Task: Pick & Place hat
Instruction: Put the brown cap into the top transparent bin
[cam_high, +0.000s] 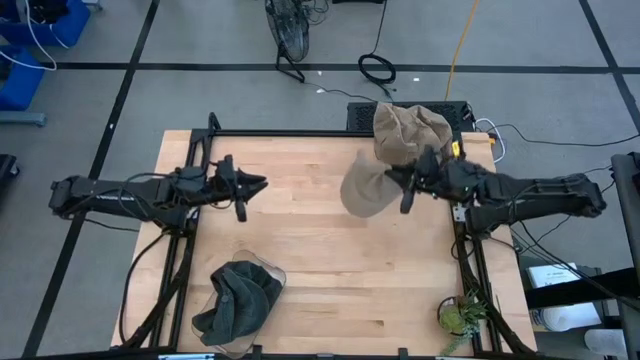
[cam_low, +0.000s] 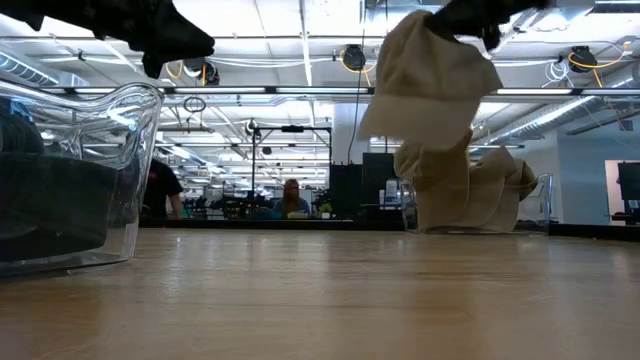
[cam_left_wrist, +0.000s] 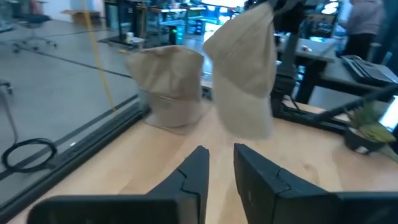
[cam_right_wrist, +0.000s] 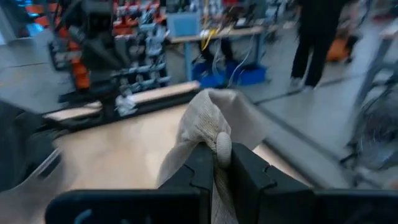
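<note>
A tan hat (cam_high: 365, 190) hangs in the air over the table's far right part, with my right gripper (cam_high: 403, 185) shut on it. The low view shows the tan hat (cam_low: 425, 90) well above the tabletop. Behind it, at the far right edge, a clear bin (cam_high: 410, 130) holds more tan hats. A second clear bin (cam_high: 240, 295) at the near left holds dark grey hats. My left gripper (cam_high: 258, 185) hovers over the table's left half, pointing level toward the hanging hat. Its fingers stand slightly open (cam_left_wrist: 221, 158) with nothing between them. My right gripper pinches a bunched fold of the tan hat's cloth (cam_right_wrist: 217, 140) between its two fingers. The fingers lie about level and come from the table's right side. The hat hangs slack below the fingers, lifted clear of the table.
A small green plant (cam_high: 462, 315) stands at the table's near right corner. The wooden top between the two bins is bare. Black frame rails run along the left and right sides. People stand in the room beyond the table (cam_low: 290, 195).
</note>
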